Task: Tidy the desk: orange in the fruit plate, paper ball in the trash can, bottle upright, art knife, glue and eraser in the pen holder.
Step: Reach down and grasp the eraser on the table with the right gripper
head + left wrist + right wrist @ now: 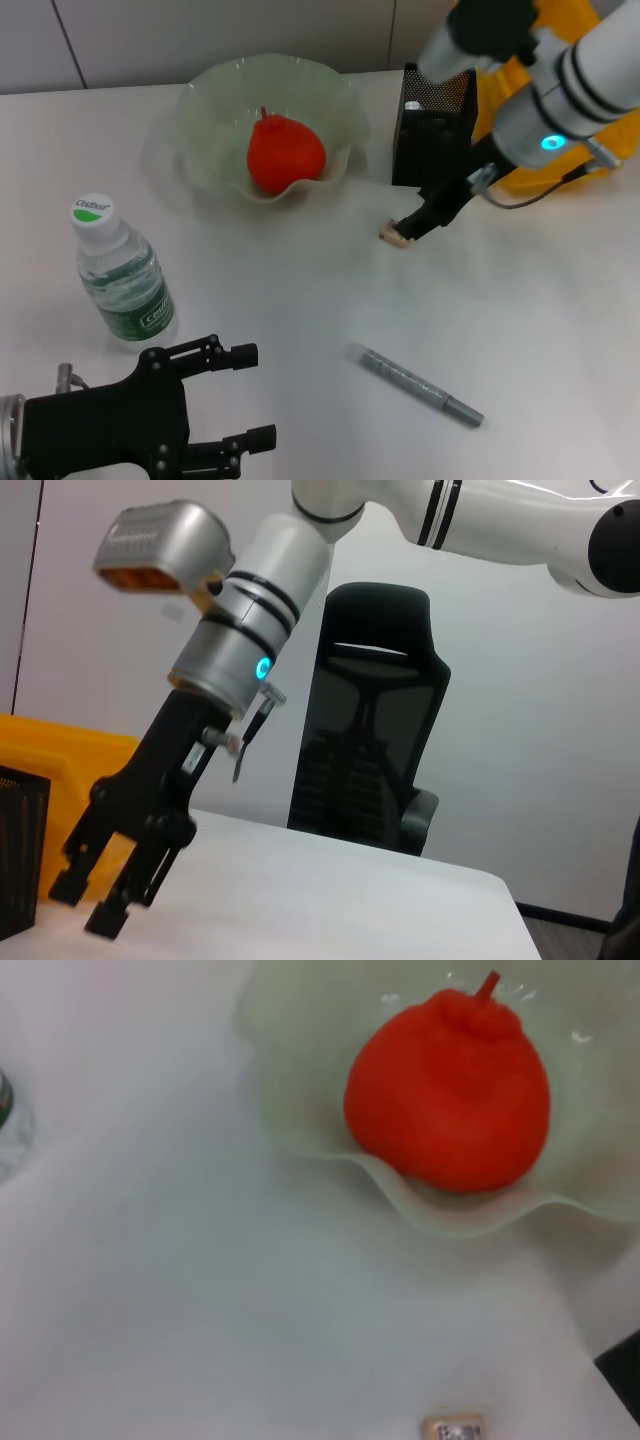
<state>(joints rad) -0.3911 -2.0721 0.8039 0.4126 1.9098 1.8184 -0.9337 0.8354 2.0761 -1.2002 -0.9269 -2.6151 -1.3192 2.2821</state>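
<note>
Hovering low over the desk (560, 330), your right gripper (425, 220) has its fingers spread, tips just above the table w/ the eraser (394, 236) right beside them on the robot's left side; nothing pinched. From the left wrist cam you see the same right gripper (95, 895) w/ both fingers apart and pointing down at the tabletop. The right wrist cam shows the eraser (453, 1428) at the frame edge, lying flat on the white surface.

Just behind that gripper stands the black mesh pen holder (432, 125), upright, close to the eraser but not touching. Behind it, partly hidden by the arm, is the yellow trash can (545, 100).

To the robot's left of the holder sits the fruit plate (205, 120), wavy-edged and pale green, w/ the orange (285, 155) already inside, stem up. Right wrist cam confirms: orange (450, 1095) resting in the plate (300, 1080).

Nearer you, the bottle (122, 272) stands upright, green-and-white cap on top. The art knife (420, 385), grey, lies flat on the desk, well apart from the eraser and holder.

Your left gripper (215, 400) is parked at the near edge, fingers open, empty, just beside the bottle.
</note>
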